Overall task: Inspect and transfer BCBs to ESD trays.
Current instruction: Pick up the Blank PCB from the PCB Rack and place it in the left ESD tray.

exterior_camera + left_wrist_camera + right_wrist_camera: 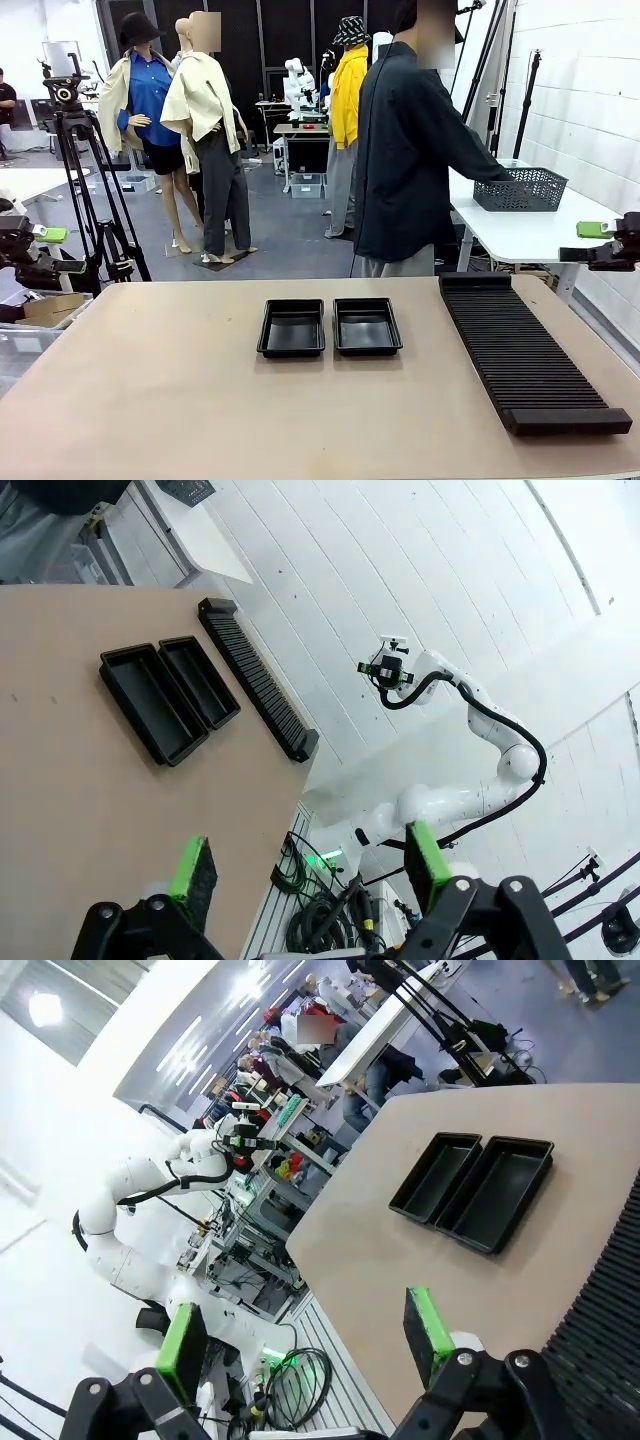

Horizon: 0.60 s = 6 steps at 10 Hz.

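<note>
The near left part of the tan table lies bare. Beyond its left edge the left gripper hangs in the air, level and pointing inward. In its own wrist view the green pads stand wide apart with nothing between them. Off the right edge the right gripper hangs the same way, facing inward. Its pads are likewise spread wide and hold nothing. Both are well apart from everything on the table.

At mid-table sit the left tray and the right tray. They lie side by side with their long sides just beside each other, and each shows its black floor. To their right, well apart from them, a long black ribbed rack runs from the near right toward the far edge, angled slightly leftward as it goes.

Past the far edge a person in a dark top stands turned to the right. One arm reaches toward a grey mesh basket on a white table by the right wall.
</note>
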Tool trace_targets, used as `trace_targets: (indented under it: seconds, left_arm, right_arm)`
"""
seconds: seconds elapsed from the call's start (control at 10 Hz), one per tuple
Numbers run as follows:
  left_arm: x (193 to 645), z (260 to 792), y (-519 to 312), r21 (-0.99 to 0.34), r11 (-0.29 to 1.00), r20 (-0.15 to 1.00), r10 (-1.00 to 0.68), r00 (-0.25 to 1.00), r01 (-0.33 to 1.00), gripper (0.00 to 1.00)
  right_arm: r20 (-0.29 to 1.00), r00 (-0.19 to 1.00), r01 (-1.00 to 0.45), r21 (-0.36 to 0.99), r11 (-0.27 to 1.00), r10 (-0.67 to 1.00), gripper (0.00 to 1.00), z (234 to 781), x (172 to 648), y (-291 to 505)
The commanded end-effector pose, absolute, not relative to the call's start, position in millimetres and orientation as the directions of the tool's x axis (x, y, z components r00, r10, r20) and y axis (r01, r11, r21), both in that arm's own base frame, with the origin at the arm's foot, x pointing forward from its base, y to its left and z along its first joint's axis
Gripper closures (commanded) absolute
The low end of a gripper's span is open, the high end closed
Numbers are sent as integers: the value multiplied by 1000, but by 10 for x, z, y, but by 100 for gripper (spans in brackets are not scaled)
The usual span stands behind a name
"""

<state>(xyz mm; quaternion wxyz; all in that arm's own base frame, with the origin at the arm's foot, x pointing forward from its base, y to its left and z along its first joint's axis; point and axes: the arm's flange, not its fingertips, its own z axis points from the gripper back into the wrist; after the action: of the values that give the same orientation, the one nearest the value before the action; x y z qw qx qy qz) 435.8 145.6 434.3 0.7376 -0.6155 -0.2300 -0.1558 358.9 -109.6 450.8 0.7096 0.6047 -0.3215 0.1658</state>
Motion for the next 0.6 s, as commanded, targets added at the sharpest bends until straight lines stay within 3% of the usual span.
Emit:
trace_targets:
  seconds: [0.0,0.5]
  left_arm:
    - [4347,4347,1473,-840,194,525,59,849,506,0]
    - [4347,4347,1473,-840,194,525,59,849,506,0]
  right_arm:
    - [656,739,-626,752,206,-152,0,4500,3578,-1105]
    - [656,739,-626,752,206,-152,0,4500,3578,-1105]
